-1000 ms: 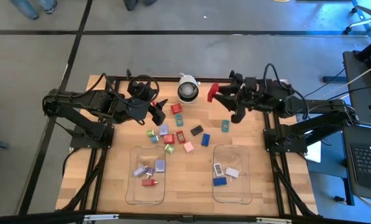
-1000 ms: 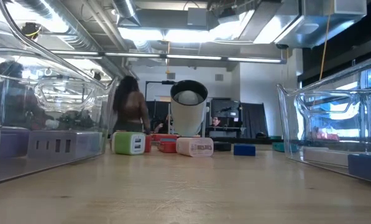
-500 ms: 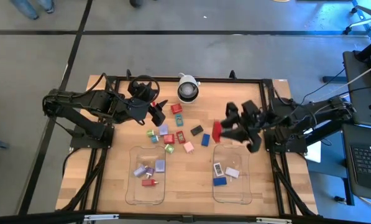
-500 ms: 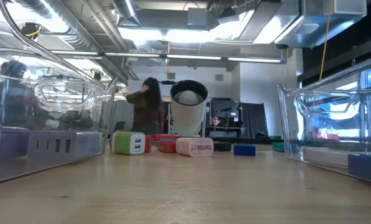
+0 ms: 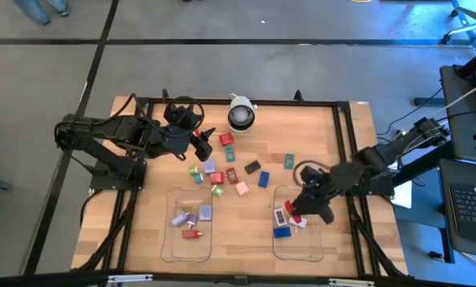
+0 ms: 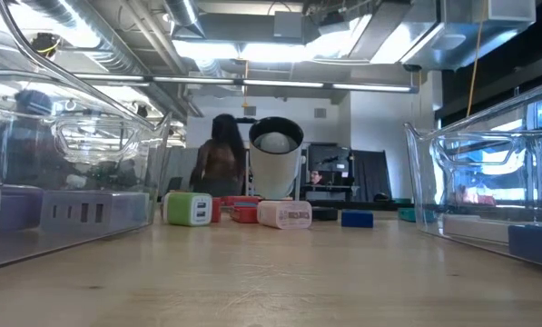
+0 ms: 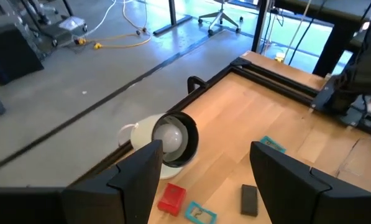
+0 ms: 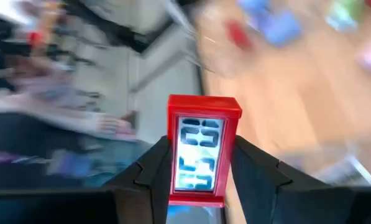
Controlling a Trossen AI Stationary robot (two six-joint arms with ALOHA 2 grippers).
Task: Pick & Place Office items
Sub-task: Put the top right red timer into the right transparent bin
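You will find the right gripper [image 5: 296, 214] over the right tray [image 5: 309, 249], its fingers [image 8: 149, 171] pinching a red clock [image 8: 203, 149] that sits upright between them with its display facing the wrist camera. The left gripper [image 5: 203, 143] waits with fingers spread near the camera dome [image 5: 240, 116], above the loose items [image 5: 230, 169] scattered mid-table.

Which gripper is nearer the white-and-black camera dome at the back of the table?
Left. The left gripper sits just beside the camera dome, while the right gripper is far off over the right tray, holding a red clock.
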